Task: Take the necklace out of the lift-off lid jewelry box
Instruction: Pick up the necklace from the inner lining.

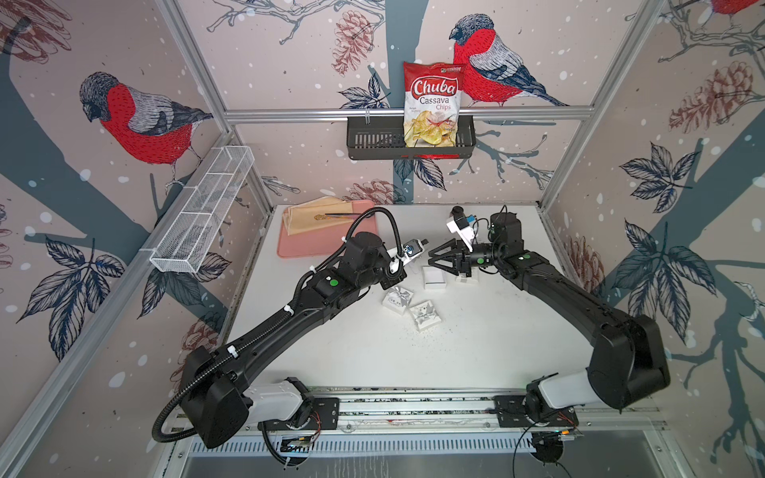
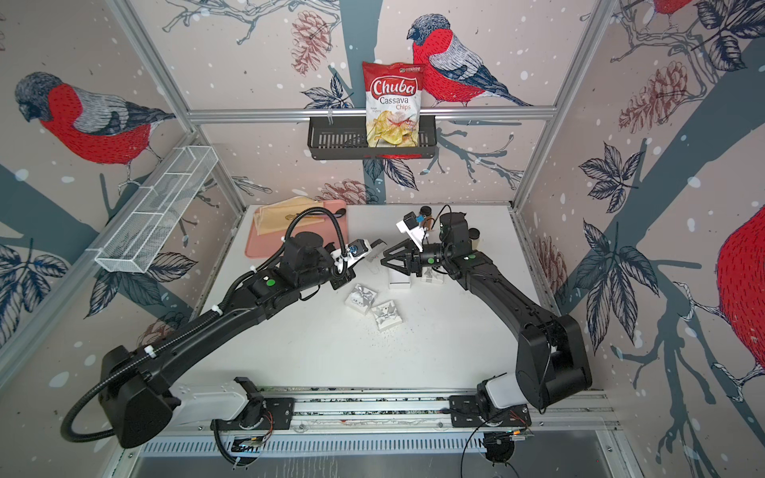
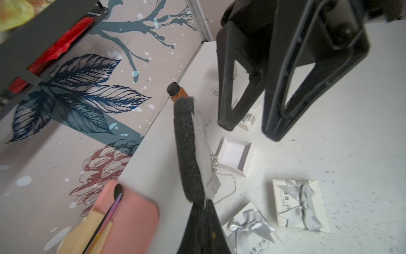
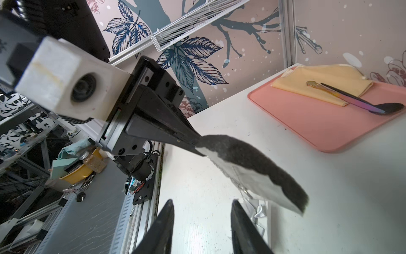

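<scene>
Necklace faint, dangling off foam insert | left tool clamps insert edge | right tool parted, empty

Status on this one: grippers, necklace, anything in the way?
Left gripper shut on pad, necklace dangling from it. Right gripper open, empty, alongside. Box open, empty. Nothing blocking.

Tallied by kind.
Counted two ribboned boxes, one open box base, one necklace, one pink tray.

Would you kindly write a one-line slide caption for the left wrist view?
Left gripper pinches the foam insert carrying the necklace, beside the open, empty jewelry box.
</scene>
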Tool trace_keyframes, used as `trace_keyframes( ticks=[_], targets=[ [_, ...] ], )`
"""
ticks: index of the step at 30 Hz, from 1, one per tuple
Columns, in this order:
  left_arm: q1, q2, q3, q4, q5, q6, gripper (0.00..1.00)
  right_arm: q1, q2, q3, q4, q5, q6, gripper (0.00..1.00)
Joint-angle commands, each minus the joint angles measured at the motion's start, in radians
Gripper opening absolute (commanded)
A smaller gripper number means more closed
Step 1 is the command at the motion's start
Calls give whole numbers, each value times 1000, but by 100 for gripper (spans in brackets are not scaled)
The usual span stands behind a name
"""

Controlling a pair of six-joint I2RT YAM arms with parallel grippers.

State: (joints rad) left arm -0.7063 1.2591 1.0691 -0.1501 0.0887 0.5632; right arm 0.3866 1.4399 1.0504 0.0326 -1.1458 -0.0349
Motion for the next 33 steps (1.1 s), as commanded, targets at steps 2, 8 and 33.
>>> trace_keyframes(
  ticks=[2, 8, 33],
  targets=[
    [-26, -58, -55, 151, -99, 99, 0, -3, -4, -2, -4, 29, -24, 44],
    [-41, -109, -114, 224, -100, 145, 0, 8, 8, 2, 37, 5, 0, 44],
    [-60, -130, -143, 252, -72, 167, 0, 73, 43, 30, 126, 64, 34, 46]
  ],
)
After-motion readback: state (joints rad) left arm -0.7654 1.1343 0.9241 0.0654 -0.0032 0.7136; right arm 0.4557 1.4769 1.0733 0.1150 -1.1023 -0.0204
